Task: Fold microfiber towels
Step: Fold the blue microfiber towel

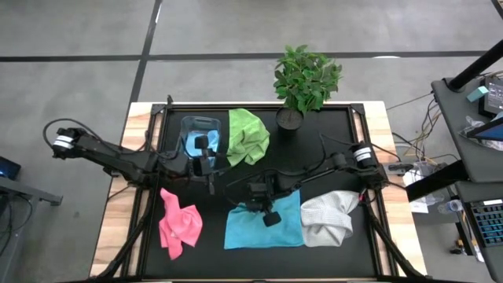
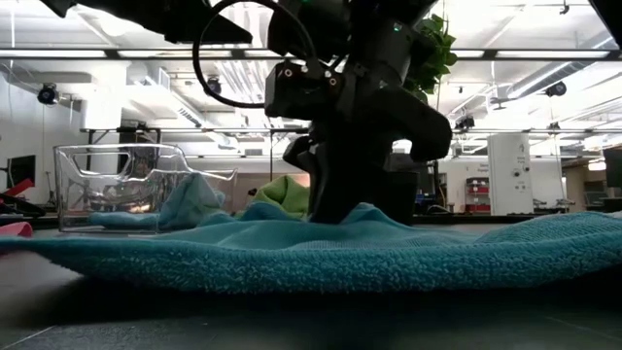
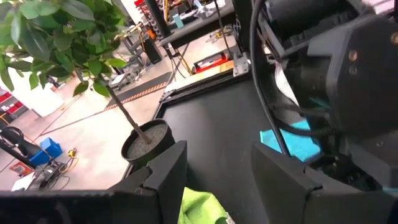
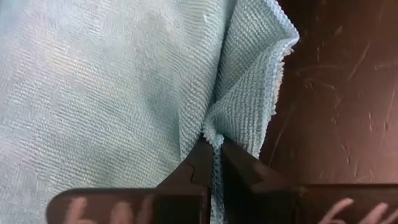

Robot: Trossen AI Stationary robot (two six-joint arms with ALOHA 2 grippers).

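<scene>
A light blue square microfiber towel [image 1: 263, 226] lies spread flat near the front edge of the black table mat [image 1: 314, 169], its top edge puckered into a small raised fold. The right gripper [image 4: 214, 163] is pressed together on that fold, pinching the terry cloth between its dark fingers. Just beside it lie a crumpled pale grey-white towel [image 1: 327, 218] and a bunched pink towel [image 1: 179, 223]. Farther back sit a lime green towel [image 1: 247, 135], a clear plastic bin [image 1: 200, 135] holding another blue cloth, and a green potted plant [image 1: 303, 81]. The left gripper [image 3: 214, 169] hovers near the bin, fingers spread.
</scene>
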